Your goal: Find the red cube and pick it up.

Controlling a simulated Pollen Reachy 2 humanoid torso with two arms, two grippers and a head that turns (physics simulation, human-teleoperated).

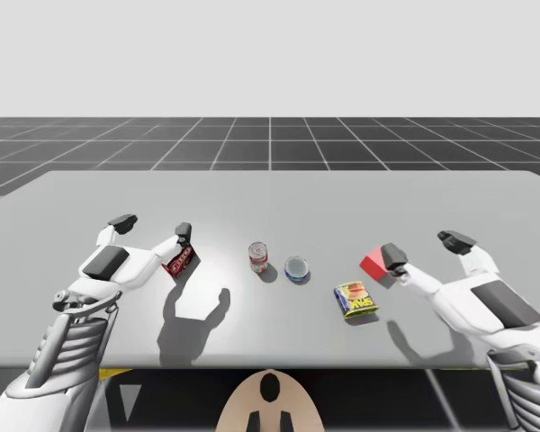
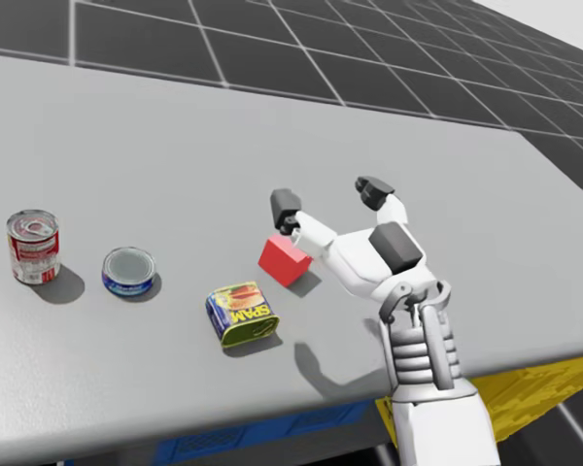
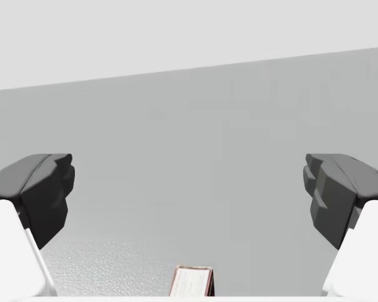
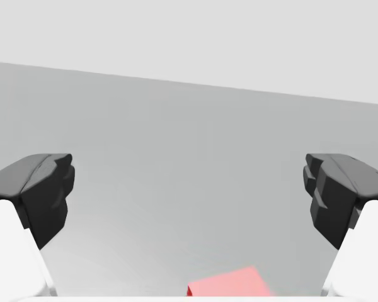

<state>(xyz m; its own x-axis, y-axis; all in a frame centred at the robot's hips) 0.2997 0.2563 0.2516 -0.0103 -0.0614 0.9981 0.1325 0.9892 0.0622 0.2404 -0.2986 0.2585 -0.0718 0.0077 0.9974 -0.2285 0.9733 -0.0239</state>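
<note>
The red cube point(image 1: 374, 264) rests on the grey table point(image 1: 279, 193) at the right. My right gripper point(image 1: 425, 247) hovers open above it, with one dark fingertip point(image 1: 393, 255) over the cube's edge. In the head view the cube point(image 2: 284, 259) sits just below that gripper point(image 2: 328, 200). From the right wrist, the cube's top point(image 4: 230, 284) peeks up under and between the spread fingers point(image 4: 41, 192). My left gripper point(image 1: 153, 225) stands open over a red-and-black box point(image 1: 180, 261), and the box's end point(image 3: 192, 281) lies beneath its fingers.
A red-and-white can point(image 1: 259, 257) and a flat blue tin point(image 1: 297, 268) stand mid-table. A yellow-and-blue rectangular tin point(image 1: 355, 299) lies close to the cube, toward the front edge. Open table surface stretches behind all of them.
</note>
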